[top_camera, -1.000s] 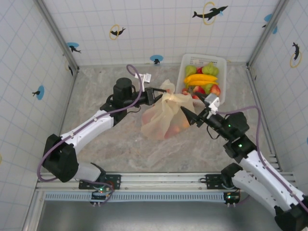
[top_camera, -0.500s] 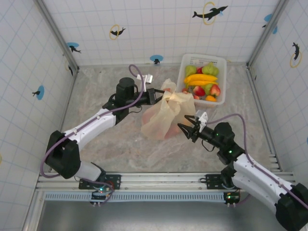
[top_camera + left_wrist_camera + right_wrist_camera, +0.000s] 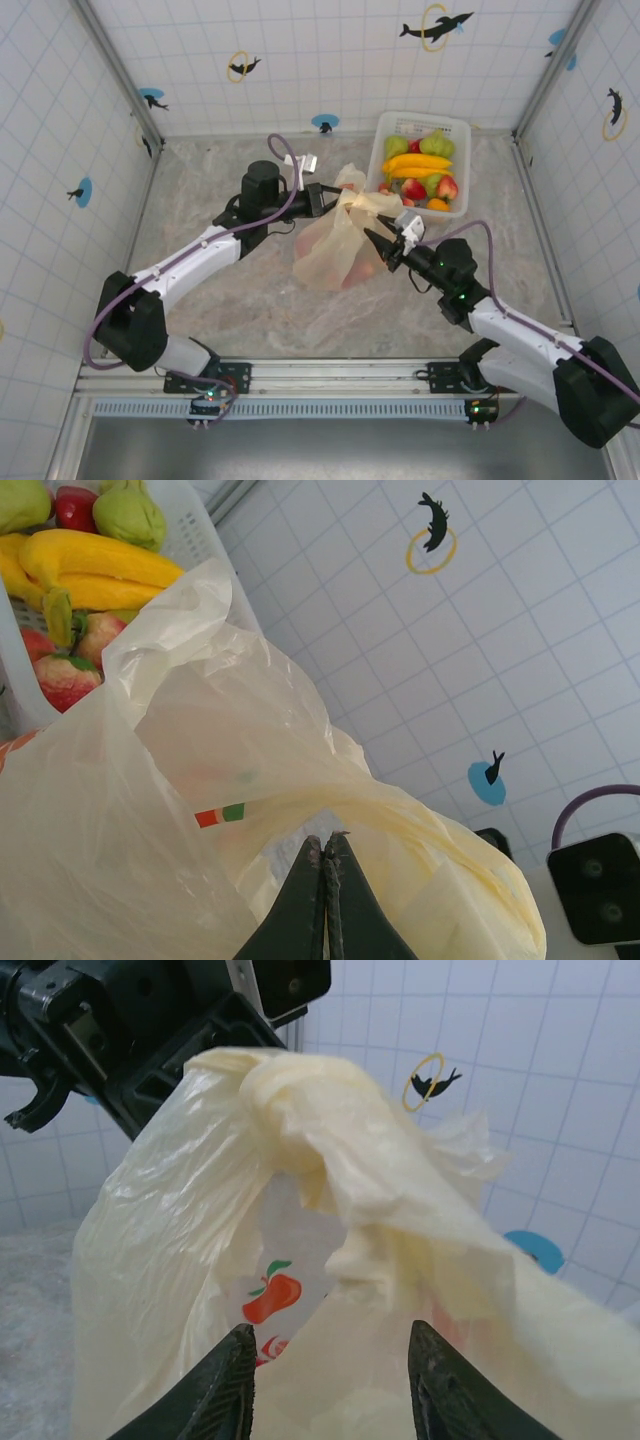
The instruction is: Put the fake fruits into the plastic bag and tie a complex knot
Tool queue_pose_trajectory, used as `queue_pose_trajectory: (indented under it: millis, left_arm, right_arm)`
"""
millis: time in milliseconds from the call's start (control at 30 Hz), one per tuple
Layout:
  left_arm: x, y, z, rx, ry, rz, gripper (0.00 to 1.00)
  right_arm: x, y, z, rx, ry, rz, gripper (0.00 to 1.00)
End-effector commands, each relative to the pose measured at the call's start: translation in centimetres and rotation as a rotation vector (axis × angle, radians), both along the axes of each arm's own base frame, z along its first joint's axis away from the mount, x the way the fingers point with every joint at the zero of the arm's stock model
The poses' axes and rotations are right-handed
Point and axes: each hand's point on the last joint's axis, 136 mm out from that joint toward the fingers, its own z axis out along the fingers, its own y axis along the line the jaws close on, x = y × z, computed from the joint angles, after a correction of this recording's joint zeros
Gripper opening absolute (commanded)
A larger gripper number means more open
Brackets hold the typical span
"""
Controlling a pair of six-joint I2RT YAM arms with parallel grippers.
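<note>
The cream-yellow plastic bag (image 3: pixel 335 250) stands mid-table with reddish fake fruits (image 3: pixel 368 265) showing through its film. Its handles are bunched into a knot (image 3: pixel 300 1090) at the top. My left gripper (image 3: pixel 335 200) sits at that top, shut; in the left wrist view a taut handle strap (image 3: pixel 400 805) arches just past its gripper tips (image 3: pixel 325 838), and I cannot tell whether film is pinched. At the bag's right side my right gripper (image 3: pixel 377 245) is open, and the right wrist view has its two fingers astride the bag's wall (image 3: pixel 330 1335) below the knot. More fake fruits (image 3: pixel 418 165) lie in the basket.
The white basket (image 3: pixel 458 130) stands at the back right, close behind the bag, with bananas (image 3: pixel 95 565), pears and apples in it. Tiled walls close off the back and both sides. Bare marbled tabletop (image 3: pixel 220 300) lies left of and in front of the bag.
My right gripper drew back toward the near edge, then came up against the bag's right side, and its jaws narrowed. The left gripper and bag top barely moved.
</note>
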Motion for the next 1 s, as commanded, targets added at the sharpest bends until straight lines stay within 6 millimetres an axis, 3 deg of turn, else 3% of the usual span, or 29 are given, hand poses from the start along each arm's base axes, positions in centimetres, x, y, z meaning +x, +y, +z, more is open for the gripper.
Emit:
queue_pose_trajectory:
  millis: [0, 133, 400, 767, 833, 900, 967]
  left_arm:
    - [-0.1, -0.5, 1.1, -0.015, -0.014, -0.023, 0.00]
    - [-0.1, -0.5, 1.2, -0.016, -0.014, -0.024, 0.00]
    - [-0.1, -0.5, 1.1, -0.014, -0.016, -0.022, 0.00]
    - [-0.2, -0.5, 0.8, -0.008, -0.015, -0.024, 0.00]
    - [-0.2, -0.5, 0.9, -0.008, -0.017, -0.024, 0.00]
    - [-0.1, -0.4, 0.8, -0.004, -0.022, -0.020, 0.00]
    - [0.1, -0.2, 0.8, 0.009, -0.032, -0.006, 0.00]
  right_arm:
    - [1.0, -0.2, 3.8, 0.046, -0.112, -0.041, 0.43]
    - [1.5, 0.0, 4.0, 0.037, -0.116, -0.049, 0.43]
    - [1.5, 0.3, 4.5, 0.052, -0.119, -0.037, 0.27]
    - [1.5, 0.3, 5.2, 0.072, -0.118, -0.037, 0.27]
    - [1.7, 0.2, 5.3, 0.074, -0.117, -0.042, 0.19]
    - [1.7, 0.1, 5.3, 0.076, -0.116, -0.050, 0.00]
    - [1.7, -0.1, 5.1, 0.072, -0.109, -0.060, 0.00]
